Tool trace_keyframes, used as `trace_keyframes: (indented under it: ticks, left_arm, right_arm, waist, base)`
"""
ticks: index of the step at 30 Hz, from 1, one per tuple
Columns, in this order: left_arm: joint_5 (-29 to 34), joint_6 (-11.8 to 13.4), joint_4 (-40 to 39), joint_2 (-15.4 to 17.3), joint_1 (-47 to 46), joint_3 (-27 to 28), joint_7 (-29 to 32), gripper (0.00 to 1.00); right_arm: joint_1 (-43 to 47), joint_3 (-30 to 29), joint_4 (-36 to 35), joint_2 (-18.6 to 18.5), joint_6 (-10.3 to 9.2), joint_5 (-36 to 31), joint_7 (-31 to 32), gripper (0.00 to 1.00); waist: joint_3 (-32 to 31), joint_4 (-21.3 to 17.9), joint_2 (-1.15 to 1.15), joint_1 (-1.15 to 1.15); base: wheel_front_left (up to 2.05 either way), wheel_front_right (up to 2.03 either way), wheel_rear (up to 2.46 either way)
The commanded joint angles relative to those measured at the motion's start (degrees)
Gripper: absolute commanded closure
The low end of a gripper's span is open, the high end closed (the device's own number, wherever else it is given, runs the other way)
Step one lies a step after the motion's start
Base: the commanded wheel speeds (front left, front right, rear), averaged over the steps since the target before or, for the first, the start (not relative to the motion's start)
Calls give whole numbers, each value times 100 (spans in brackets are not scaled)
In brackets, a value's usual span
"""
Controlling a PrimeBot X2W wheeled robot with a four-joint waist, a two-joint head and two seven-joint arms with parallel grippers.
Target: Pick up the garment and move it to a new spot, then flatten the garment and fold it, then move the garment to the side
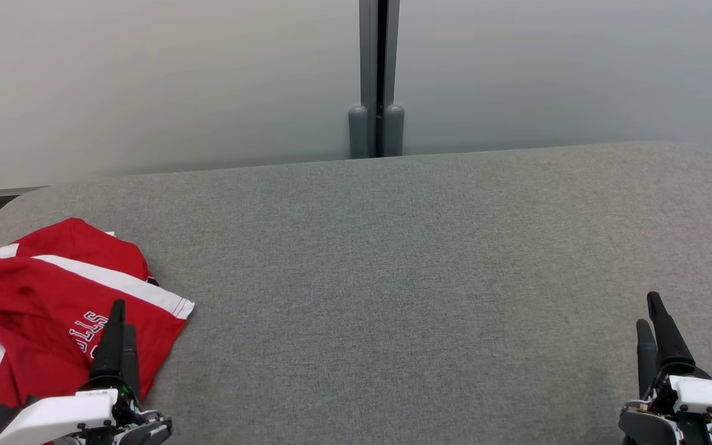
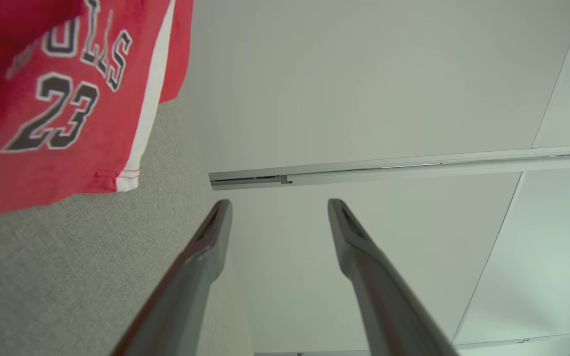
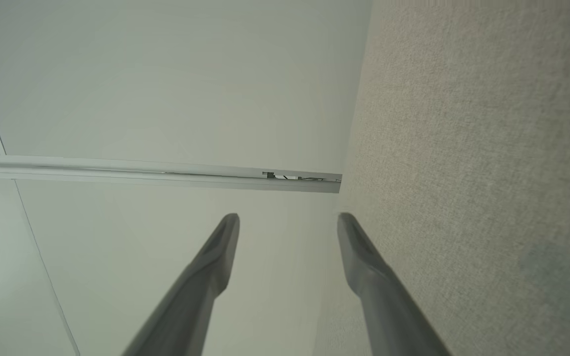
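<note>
Lying rumpled: jersey [image 1: 53, 296] on woven surface [image 1: 393, 278].

Garment [image 1: 53, 290] cut by left edge, lettering [image 1: 86, 329] partly behind left end effector [image 1: 124, 315]

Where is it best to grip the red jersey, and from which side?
Probably the white-edged corner of the jersey, lying flat and free on the table beside the crumpled heap. Come from above with the open left gripper, which is nearest, jaws across the hem.
</note>
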Motion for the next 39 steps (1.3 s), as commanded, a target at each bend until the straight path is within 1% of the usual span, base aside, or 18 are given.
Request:
trace_keyframes:
  ticks: [1, 11, 18, 19, 24, 29, 32, 35, 37, 39]
  left_arm:
    - [105, -3, -144, 55, -76, 45, -60, 0]
    - [701, -4, -260, 63, -50, 277, -306, 0]
    - [1174, -4, -375, 68, -116, 355, -465, 0]
    - [1174, -4, -375, 68, -116, 355, -465, 0]
    - [1619, 20, -565, 71, -160, 385, -567, 0]
    - [2183, 102, -862, 75, -166, 335, -667, 0]
    - [2509, 236, -1029, 77, -141, 275, -725, 0]
    - [2539, 357, -1071, 77, -94, 155, -781, 0]
    - [2758, 368, -1166, 80, -87, 113, -819, 0]
    - [2969, 434, -1233, 80, -60, 61, -854, 0]
  right_arm:
    - [-122, -17, -132, -44, 0, -212, -79, 0]
    - [-213, -43, -392, -51, 0, -1384, -324, 0]
    - [-303, 53, -729, -56, 1, -2495, -484, 0]
    - [-303, 53, -729, -56, 1, -2495, -484, 0]
    - [-345, 141, -898, -59, 1, -3259, -588, 0]
    - [-343, 246, -940, -62, 1, -4051, -691, 0]
    - [-363, 330, -1010, -82, 1, -4519, -750, 0]
    - [-405, 441, -1191, -137, 1, -4935, -804, 0]
    - [-379, 466, -1267, -142, 1, -5154, -839, 0]
    - [-344, 487, -1279, -143, 1, -5361, -875, 0]
  waist:
    - [-7, -3, 0, 0]
    - [-22, -10, 0, 0]
    - [15, -19, 0, 0]
    - [15, -19, 0, 0]
    - [39, -24, 0, 0]
    - [57, -34, 0, 0]
    - [65, -40, 0, 0]
    - [70, -45, 0, 0]
    - [71, -45, 0, 0]
    - [69, -47, 0, 0]
  base:
    - [0, 0, 0]
    - [0, 0, 0]
    - [0, 0, 0]
    - [0, 0, 0]
    - [0, 0, 0]
    - [0, 0, 0]
    - [0, 0, 0]
    - [0, 0, 0]
    - [0, 0, 0]
    - [0, 0, 0]
